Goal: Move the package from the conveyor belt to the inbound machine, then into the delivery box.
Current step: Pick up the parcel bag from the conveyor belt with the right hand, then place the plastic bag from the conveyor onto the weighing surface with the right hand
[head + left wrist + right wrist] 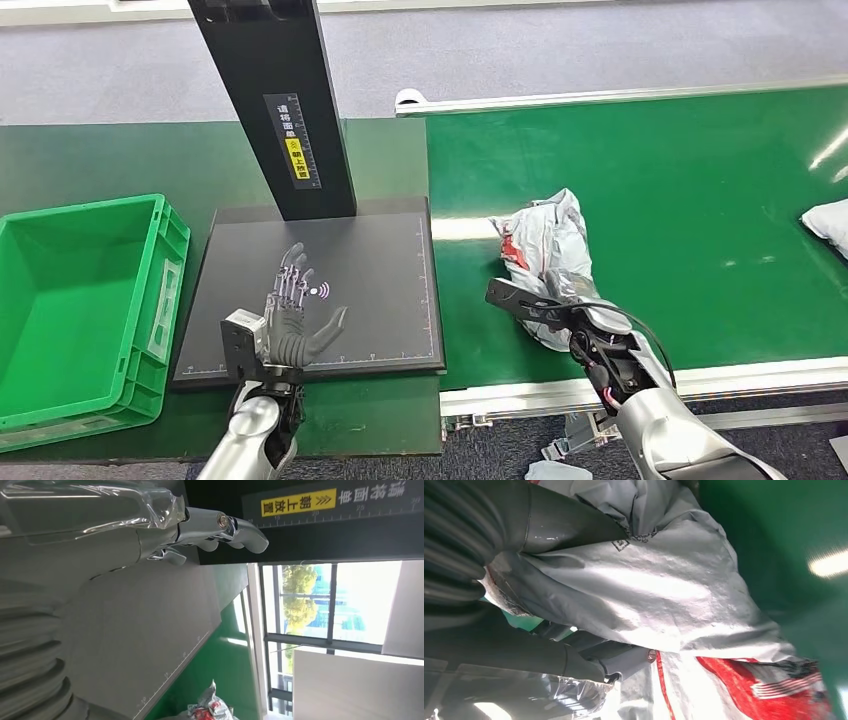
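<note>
The right hand [560, 300] grips the crumpled grey plastic mailer with red print [545, 250], and close up the thick grey thumb [564, 527] and dark fingers [589, 652] show against the folds of the bag. A second white parcel [828, 222] is cut off by the right edge on the green conveyor belt [700, 200], the tall black post [275, 100] of the inbound machine runs out past the top, and the green plastic crate [80, 300] is clipped at the left. The small printing on the post's yellow label [294, 150] can be read in the left wrist view.
</note>
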